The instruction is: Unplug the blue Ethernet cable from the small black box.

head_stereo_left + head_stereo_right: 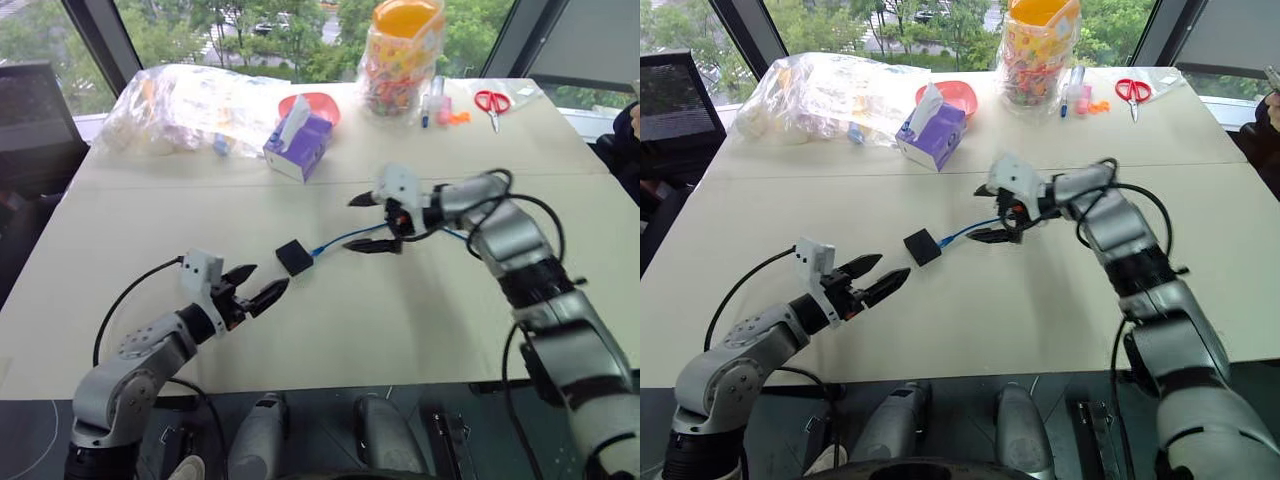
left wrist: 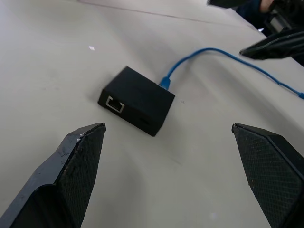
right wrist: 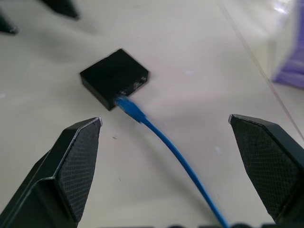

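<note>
The small black box [image 1: 294, 257] lies flat on the beige table [image 1: 330, 320], with the blue Ethernet cable [image 1: 340, 240] plugged into its right side and trailing off to the right. My left gripper [image 1: 256, 284] is open just left of the box, pointing at it, nothing between its fingers. My right gripper [image 1: 372, 222] is open above the cable to the right of the box, pointing left. In the left wrist view the box [image 2: 137, 100] shows an empty port facing me. The right wrist view looks along the cable [image 3: 166, 147] to its plug in the box [image 3: 114, 78].
At the back of the table stand a purple tissue box [image 1: 298, 145], a clear plastic bag [image 1: 180, 105], a red bowl [image 1: 318, 103], a jar of colourful items [image 1: 402, 62] and red scissors [image 1: 492, 102]. A person's sleeve [image 1: 627, 135] shows at the right edge.
</note>
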{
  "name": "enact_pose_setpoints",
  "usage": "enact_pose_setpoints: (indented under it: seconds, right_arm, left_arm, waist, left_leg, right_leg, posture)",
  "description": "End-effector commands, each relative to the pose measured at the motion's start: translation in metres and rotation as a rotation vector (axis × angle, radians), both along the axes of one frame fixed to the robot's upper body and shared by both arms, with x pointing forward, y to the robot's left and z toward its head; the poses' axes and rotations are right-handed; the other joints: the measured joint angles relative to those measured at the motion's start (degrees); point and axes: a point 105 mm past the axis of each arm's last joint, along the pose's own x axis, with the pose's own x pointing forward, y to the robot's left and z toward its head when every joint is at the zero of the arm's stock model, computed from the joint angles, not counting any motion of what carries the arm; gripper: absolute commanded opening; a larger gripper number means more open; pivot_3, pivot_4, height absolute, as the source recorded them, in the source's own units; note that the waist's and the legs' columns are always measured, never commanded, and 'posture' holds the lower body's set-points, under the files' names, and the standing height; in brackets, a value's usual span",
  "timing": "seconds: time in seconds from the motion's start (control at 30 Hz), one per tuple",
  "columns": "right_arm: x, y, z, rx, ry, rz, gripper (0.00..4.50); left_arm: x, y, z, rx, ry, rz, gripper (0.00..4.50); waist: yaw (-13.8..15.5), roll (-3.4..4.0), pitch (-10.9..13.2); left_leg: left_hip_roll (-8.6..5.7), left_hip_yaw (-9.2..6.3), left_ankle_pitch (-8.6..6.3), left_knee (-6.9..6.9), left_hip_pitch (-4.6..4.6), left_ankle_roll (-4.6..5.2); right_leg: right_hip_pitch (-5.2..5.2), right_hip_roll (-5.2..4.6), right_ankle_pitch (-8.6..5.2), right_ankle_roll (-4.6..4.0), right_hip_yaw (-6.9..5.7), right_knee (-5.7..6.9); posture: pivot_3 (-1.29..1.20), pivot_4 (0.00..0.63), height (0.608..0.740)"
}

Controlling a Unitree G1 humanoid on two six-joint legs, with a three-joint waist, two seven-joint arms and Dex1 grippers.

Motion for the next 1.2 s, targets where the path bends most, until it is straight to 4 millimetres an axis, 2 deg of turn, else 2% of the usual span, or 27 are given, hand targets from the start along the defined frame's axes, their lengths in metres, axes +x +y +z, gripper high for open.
enact_pose_setpoints:
  seconds: [0.03,0.3,0.57,0.67,0.7,0.9,1.03,1.2]
  right_arm:
    - [0.014,0.01,-0.007,-0.151,-0.041,0.093,4.5]
    - [0.032,0.037,-0.027,-0.421,-0.07,0.14,4.5]
    - [0.031,0.052,-0.035,-0.494,-0.09,0.161,4.5]
    - [0.03,0.057,-0.038,-0.511,-0.095,0.168,3.65]
    - [0.029,0.058,-0.039,-0.517,-0.093,0.171,3.23]
    - [0.025,0.065,-0.043,-0.526,-0.071,0.185,0.16]
    - [0.024,0.068,-0.044,-0.526,-0.092,0.204,0.07]
    - [0.039,0.067,-0.018,-0.423,-0.328,0.198,0.07]
  left_arm:
    - [0.001,0.003,0.01,0.009,-0.04,0.001,4.47]
    - [-0.004,0.013,0.01,0.025,-0.058,0.062,4.47]
    - [-0.01,0.021,0.012,0.061,-0.083,0.127,4.47]
    - [-0.015,0.029,0.012,0.069,-0.084,0.158,4.5]
    - [-0.017,0.031,0.013,0.07,-0.084,0.164,4.5]
    - [-0.017,0.049,0.02,0.081,-0.109,0.231,4.5]
    - [-0.011,0.06,0.028,0.069,-0.13,0.265,4.5]
    - [0.001,0.06,0.035,0.068,-0.153,0.247,4.5]
  waist:
    - [-0.2,0.01,0.0]
    - [-0.8,0.03,0.0]
    - [-0.9,0.06,0.1]
    - [-1.3,0.06,0.0]
    - [-1.4,0.06,0.1]
    - [-2.1,0.06,0.1]
    - [-2.1,0.06,0.0]
    - [-2.1,0.07,0.1]
  left_leg:
    - [0.0,0.0,0.01,0.0,0.0,-0.02]
    - [-0.02,-0.03,0.08,-0.08,0.0,-0.14]
    - [-0.01,-0.05,0.15,-0.1,0.13,-0.27]
    - [0.0,-0.04,0.15,-0.12,0.26,-0.27]
    - [0.01,-0.04,0.15,-0.12,0.29,-0.27]
    - [0.02,-0.06,0.18,-0.07,0.52,-0.31]
    - [0.02,-0.08,0.19,-0.06,0.64,-0.31]
    - [0.02,-0.08,0.21,-0.07,0.63,-0.33]
  right_leg:
    - [0.0,0.0,0.0,0.01,0.0,0.01]
    - [-0.1,0.03,0.08,0.15,0.02,0.1]
    - [-0.1,0.07,0.01,0.0,0.06,0.32]
    - [-0.09,0.09,0.0,-0.01,0.12,0.43]
    - [-0.09,0.11,0.0,-0.02,0.12,0.48]
    - [-0.08,0.11,-0.06,-0.11,0.17,0.97]
    - [0.0,0.12,-0.06,-0.14,0.17,1.01]
    - [-0.01,0.13,-0.07,-0.13,0.18,1.01]
  posture:
    - [0.0,0.15,0.726]
    - [0.0,0.15,0.726]
    - [0.0,0.15,0.726]
    - [0.0,0.15,0.726]
    - [0.0,0.15,0.726]
    - [0.0,0.15,0.726]
    - [0.0,0.15,0.726]
    - [0.0,0.15,0.726]
